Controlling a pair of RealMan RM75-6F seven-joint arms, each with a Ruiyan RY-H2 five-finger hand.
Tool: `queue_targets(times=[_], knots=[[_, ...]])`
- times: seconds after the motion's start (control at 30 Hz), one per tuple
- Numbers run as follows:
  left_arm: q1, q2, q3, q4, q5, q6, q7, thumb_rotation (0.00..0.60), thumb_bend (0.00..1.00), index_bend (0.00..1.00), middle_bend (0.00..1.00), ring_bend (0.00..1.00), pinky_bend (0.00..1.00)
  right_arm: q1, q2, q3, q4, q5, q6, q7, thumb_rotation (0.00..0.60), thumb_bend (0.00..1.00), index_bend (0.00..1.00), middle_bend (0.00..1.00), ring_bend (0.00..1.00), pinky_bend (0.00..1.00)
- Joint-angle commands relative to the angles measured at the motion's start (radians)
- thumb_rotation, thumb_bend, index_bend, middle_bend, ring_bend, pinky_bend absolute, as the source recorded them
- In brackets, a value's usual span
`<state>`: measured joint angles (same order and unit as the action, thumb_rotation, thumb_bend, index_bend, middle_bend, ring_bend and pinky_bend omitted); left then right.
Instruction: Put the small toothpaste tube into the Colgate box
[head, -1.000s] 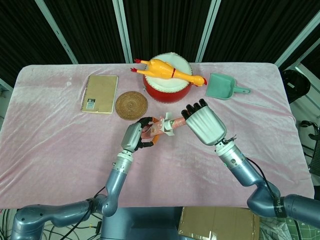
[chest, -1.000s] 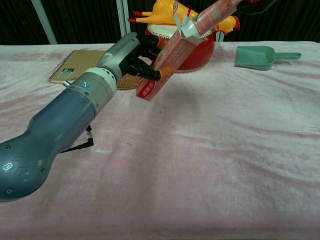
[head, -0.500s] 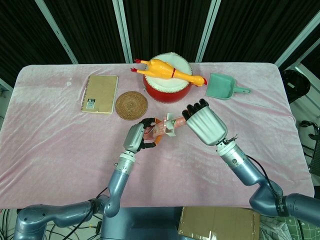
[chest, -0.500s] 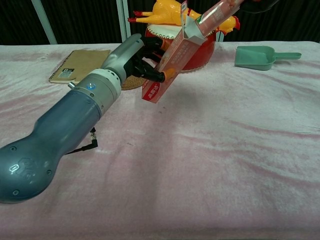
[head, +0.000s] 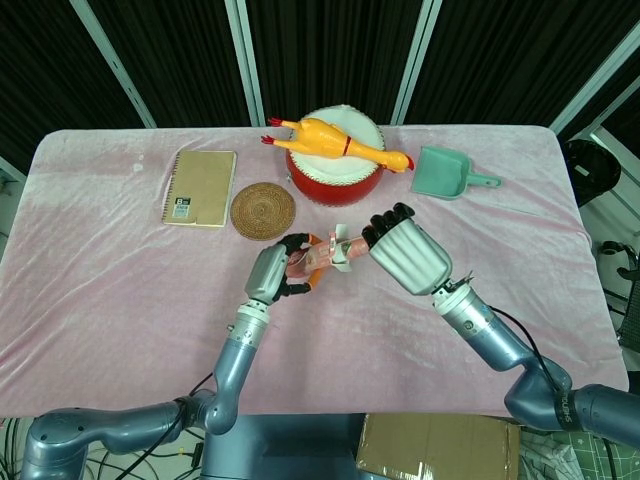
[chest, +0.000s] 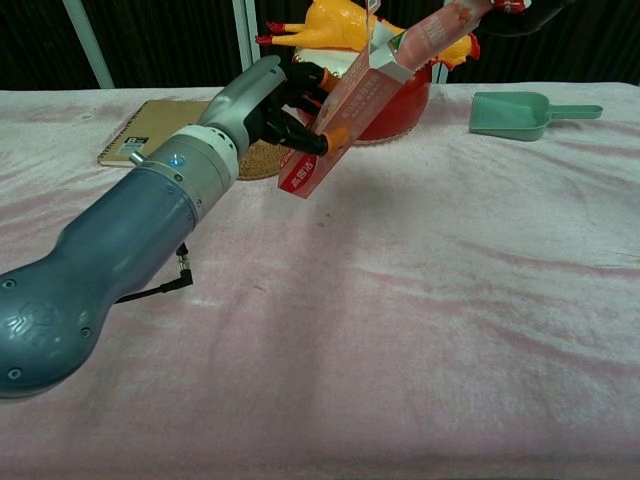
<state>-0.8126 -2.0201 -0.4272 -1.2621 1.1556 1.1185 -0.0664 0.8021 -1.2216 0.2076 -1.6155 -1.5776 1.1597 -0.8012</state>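
Toothpaste tube (chest: 432, 30) seemingly entering Colgate box (chest: 345, 110)

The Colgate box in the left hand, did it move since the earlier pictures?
Yes, slightly: the Colgate box in the left hand shifted up.

The red-and-white Colgate box (chest: 345, 115) is up off the bench, tilted, with its flaps open at the top end. The small toothpaste tube (chest: 432, 30), pinkish, is angled with its lower end poking into that opening.

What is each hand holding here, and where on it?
Left hand grips the Colgate box around its lower half; right hand holds the toothpaste tube by its far end.
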Motion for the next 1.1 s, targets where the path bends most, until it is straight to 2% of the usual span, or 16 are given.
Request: queue_targets(times=[0.03,0.33,0.43,0.63,0.77,0.87,0.97,1.1], knots=[[0.001,0.007,-0.004,-0.012,-0.009,-0.001,0.012,0.6,0.42,0.39,0.32,0.23,0.33,0.001,-0.003,-0.003,0.002,-0.007,0.0,-0.001,0.6,0.39,0.65,0.6,0.56,0.52],[0.0,0.008,-0.01,-0.034,-0.032,-0.005,0.031,0.6,0.42,0.39,0.32,0.23,0.33,-0.001,-0.015,-0.008,0.004,-0.023,0.006,-0.001,0.6,0.39,0.65,0.58,0.56,0.52],[-0.005,0.003,-0.013,-0.032,-0.037,-0.005,0.034,0.6,0.42,0.39,0.32,0.23,0.33,-0.004,-0.022,-0.002,0.0,-0.017,0.013,0.004,0.6,0.38,0.64,0.54,0.52,0.52],[-0.013,-0.009,-0.018,-0.02,-0.043,-0.006,0.036,0.6,0.42,0.39,0.32,0.23,0.33,-0.015,-0.031,0.009,-0.008,-0.001,0.033,0.009,0.6,0.34,0.47,0.39,0.39,0.45],[-0.019,-0.021,-0.021,-0.005,-0.042,-0.003,0.028,0.6,0.42,0.39,0.32,0.23,0.33,-0.021,-0.037,0.016,-0.005,-0.002,0.051,0.015,0.6,0.26,0.27,0.24,0.25,0.35],[-0.024,-0.028,-0.023,0.005,-0.033,0.001,0.021,0.6,0.42,0.39,0.32,0.23,0.33,-0.024,-0.043,0.022,-0.002,-0.01,0.071,0.024,0.6,0.23,0.18,0.18,0.19,0.3],[-0.03,-0.035,-0.027,0.013,-0.022,0.008,0.01,0.6,0.42,0.39,0.32,0.23,0.33,-0.027,-0.052,0.026,0.006,-0.025,0.093,0.036,0.6,0.21,0.13,0.15,0.16,0.27],[-0.034,-0.042,-0.028,0.022,-0.011,0.016,-0.001,0.6,0.42,0.39,0.32,0.23,0.33,-0.029,-0.061,0.03,0.013,-0.036,0.111,0.042,0.6,0.2,0.12,0.15,0.16,0.27]])
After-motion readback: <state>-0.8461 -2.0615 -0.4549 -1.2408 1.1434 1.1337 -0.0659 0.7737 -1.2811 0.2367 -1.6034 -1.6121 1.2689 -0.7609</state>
